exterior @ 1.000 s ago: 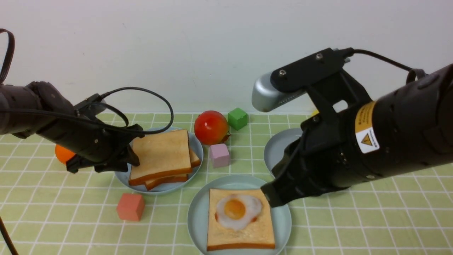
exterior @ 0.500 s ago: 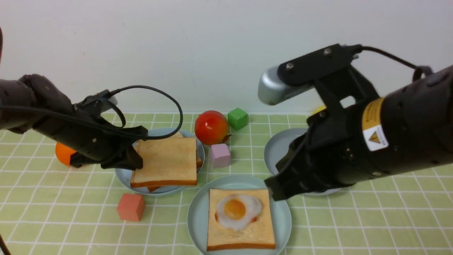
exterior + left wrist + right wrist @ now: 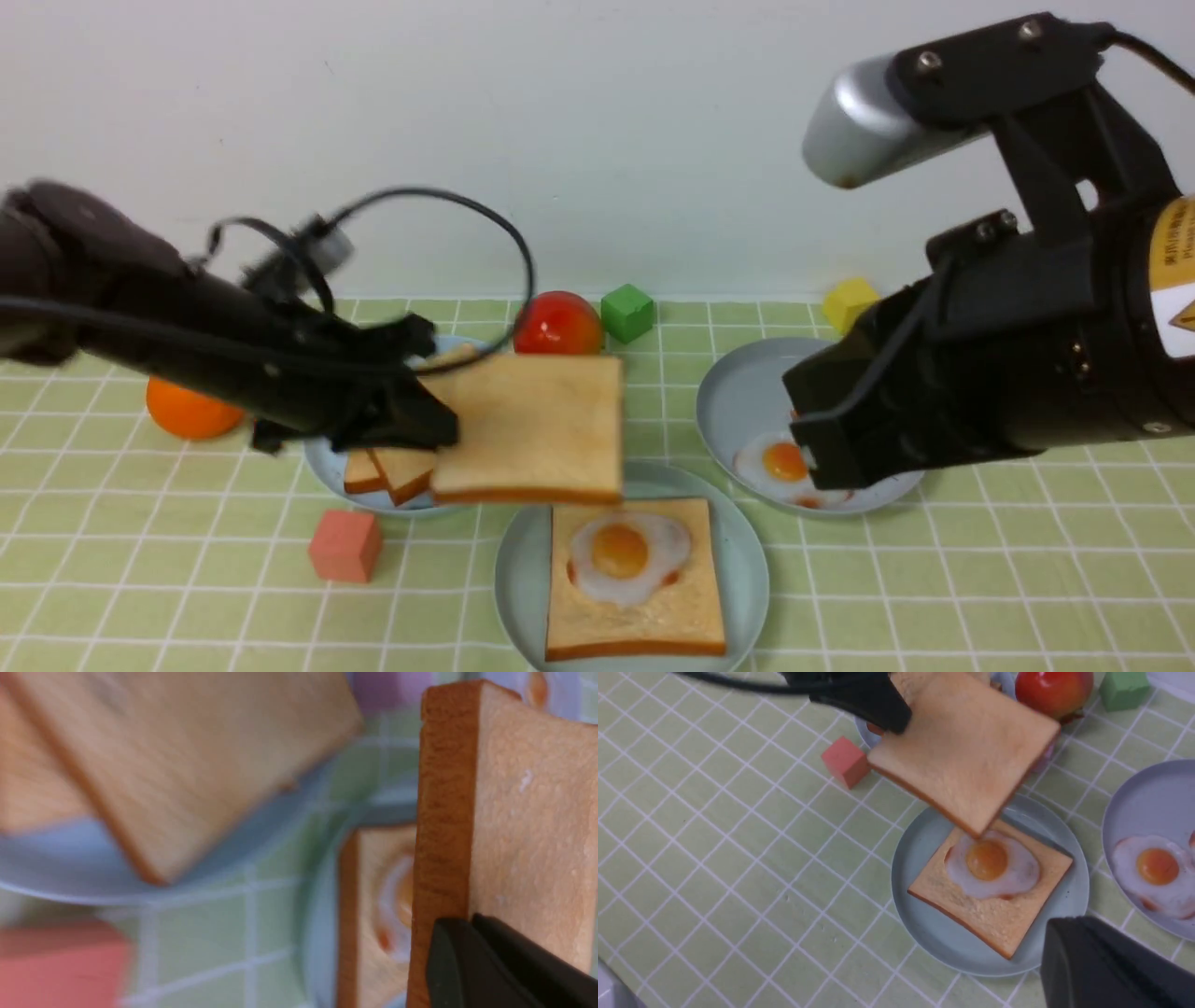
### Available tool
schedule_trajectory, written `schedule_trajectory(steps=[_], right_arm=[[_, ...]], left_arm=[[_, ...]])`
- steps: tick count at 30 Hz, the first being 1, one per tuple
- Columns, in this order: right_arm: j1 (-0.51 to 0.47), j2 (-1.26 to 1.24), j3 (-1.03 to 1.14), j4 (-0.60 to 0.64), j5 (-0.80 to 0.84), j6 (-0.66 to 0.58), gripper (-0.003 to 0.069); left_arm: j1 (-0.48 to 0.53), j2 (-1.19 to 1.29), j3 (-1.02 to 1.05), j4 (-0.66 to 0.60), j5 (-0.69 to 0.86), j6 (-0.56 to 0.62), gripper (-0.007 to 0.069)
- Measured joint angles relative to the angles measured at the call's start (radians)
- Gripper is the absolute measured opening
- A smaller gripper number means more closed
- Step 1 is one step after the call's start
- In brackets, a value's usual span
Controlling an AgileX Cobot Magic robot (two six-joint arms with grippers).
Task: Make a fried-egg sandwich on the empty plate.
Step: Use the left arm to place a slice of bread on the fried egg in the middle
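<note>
Green-checked cloth on bench [image 3: 934, 579]. Left claw [image 3: 431, 427] pinches square golden toast slice [image 3: 537, 425], airborne over far-left rim of round mint-green plate [image 3: 518, 579] carrying egg-topped toast [image 3: 635, 627]. Right claw [image 3: 823, 465] hovers pressed together, empty.

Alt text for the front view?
Left gripper holds a toast slice aloft near the mint plate, where a fried egg lies on a second slice. Right gripper hangs shut by a grey plate with another egg.

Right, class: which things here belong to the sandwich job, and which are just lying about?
Job: square golden toast slice in the left end effector; egg-topped toast slice; pale mint-green round plate.
Lying about: red toy tomato; green cube; yellow cube; salmon cube; orange ball; spare toast slices; spare fried egg.
</note>
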Motion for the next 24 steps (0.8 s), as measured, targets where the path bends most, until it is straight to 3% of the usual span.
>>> schedule_trajectory(steps=[8,15,18,24], right_arm=[[0.0,0.0,0.0,-0.027,0.001,0.0,-0.0003],[0.0,0.0,0.0,-0.03,0.006,0.0,-0.0003],[0.0,0.0,0.0,-0.033,0.007,0.0,0.0],[0.003,-0.01,0.0,-0.039,0.006,0.009,0.0004]], left_arm=[[-0.151,0.012,0.167,-0.297,-0.143,0.149,-0.0006],[-0.195,0.065,0.173,-0.334,-0.239,0.164,0.0026],[-0.194,0.064,0.173,-0.336,-0.249,0.164,0.0078],[-0.19,0.059,0.173,-0.243,-0.246,0.111,0.0267]])
